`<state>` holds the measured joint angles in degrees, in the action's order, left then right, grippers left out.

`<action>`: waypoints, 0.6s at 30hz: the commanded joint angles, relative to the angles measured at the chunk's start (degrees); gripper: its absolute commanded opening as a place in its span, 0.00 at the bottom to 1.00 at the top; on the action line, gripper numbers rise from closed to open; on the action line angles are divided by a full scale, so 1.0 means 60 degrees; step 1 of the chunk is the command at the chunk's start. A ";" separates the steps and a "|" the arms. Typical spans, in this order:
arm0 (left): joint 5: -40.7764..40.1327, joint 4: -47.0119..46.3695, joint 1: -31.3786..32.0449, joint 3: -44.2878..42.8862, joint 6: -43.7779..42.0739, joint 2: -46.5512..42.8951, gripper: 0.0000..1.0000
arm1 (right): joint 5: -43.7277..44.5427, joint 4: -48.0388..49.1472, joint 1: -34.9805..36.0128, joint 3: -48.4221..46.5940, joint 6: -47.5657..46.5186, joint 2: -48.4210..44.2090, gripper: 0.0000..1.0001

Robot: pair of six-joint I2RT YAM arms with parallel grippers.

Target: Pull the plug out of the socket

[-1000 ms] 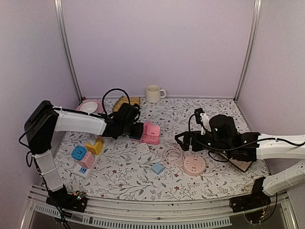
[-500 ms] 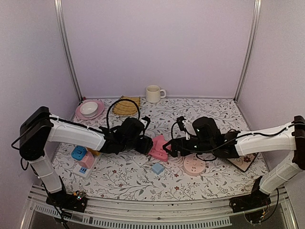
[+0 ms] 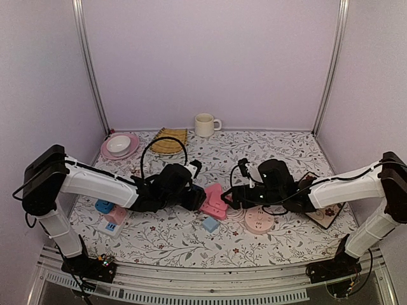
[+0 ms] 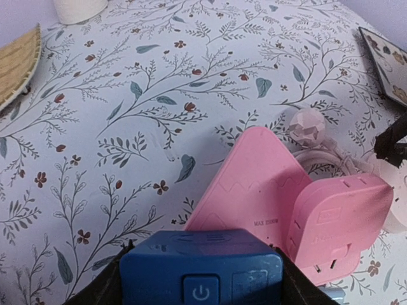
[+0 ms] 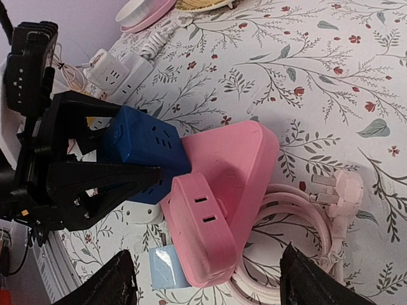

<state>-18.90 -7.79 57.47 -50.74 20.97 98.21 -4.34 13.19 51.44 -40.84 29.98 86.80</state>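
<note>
Left gripper (image 3: 191, 197) clamped on blue cube (image 5: 143, 149), 9 o'clock of pink socket (image 5: 245, 165), mid table (image 3: 273, 152). Pink plug (image 5: 200, 229) seated in socket (near end). Right gripper (image 5: 206, 254) at 3 o'clock, jaws wide, straddling plug, not touching.

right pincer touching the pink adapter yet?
Apart. In the right wrist view the right pincer straddles the pink adapter with a visible gap on each side, so neither finger has reached it.
</note>
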 commanded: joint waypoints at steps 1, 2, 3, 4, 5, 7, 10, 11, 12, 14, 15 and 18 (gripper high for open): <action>-0.0106 -0.0704 0.0247 -0.0273 -0.0065 0.0330 0.38 | -0.0467 0.0759 -0.0077 0.0084 0.0028 0.0419 0.78; -0.0145 -0.0719 0.0261 -0.0310 -0.0047 0.0389 0.39 | -0.0541 0.0859 -0.0091 0.0090 0.0028 0.0567 0.76; -0.0183 -0.0733 0.0274 -0.0351 -0.0032 0.0453 0.38 | -0.0675 0.0989 -0.0105 0.0077 0.0034 0.0691 0.74; -0.0232 -0.0750 0.0275 -0.0380 -0.0017 0.0494 0.38 | -0.0816 0.1095 -0.0103 0.0031 0.0040 0.0825 0.71; -0.0311 -0.0765 0.0288 -0.0408 0.0005 0.0536 0.38 | -0.0960 0.1189 -0.0099 -0.0022 0.0042 0.0979 0.68; -0.0596 -0.0696 0.0293 -0.0532 0.0045 0.0646 0.38 | -0.1261 0.1291 -0.0097 -0.0165 0.0099 0.1261 0.63; -0.0895 -0.0379 0.0287 -0.0783 0.0031 0.0839 0.39 | -0.1551 0.1380 -0.0104 -0.0338 0.0185 0.1531 0.56; -0.0920 -0.0308 0.0284 -0.0823 0.0033 0.0873 0.39 | -0.1566 0.1389 -0.0095 -0.0363 0.0213 0.1547 0.54; -0.0910 -0.0255 0.0293 -0.0842 0.0027 0.0905 0.38 | -0.1526 0.1403 -0.0096 -0.0359 0.0238 0.1546 0.52; -0.0841 -0.0176 0.0289 -0.0778 0.0059 0.0909 0.38 | -0.1333 0.1381 -0.0097 -0.0335 0.0223 0.1445 0.50; -0.0772 -0.0156 0.0281 -0.0718 0.0076 0.0884 0.38 | -0.1228 0.1389 -0.0098 -0.0321 0.0198 0.1366 0.50; -0.0481 -0.0094 0.0279 -0.0582 0.0047 0.0748 0.39 | -0.1042 0.1372 -0.0092 -0.0347 0.0004 0.1195 0.49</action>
<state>-21.43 -8.78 58.57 -54.19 21.65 102.32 -11.03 19.31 50.83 -41.21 30.87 95.20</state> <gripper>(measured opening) 0.617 0.497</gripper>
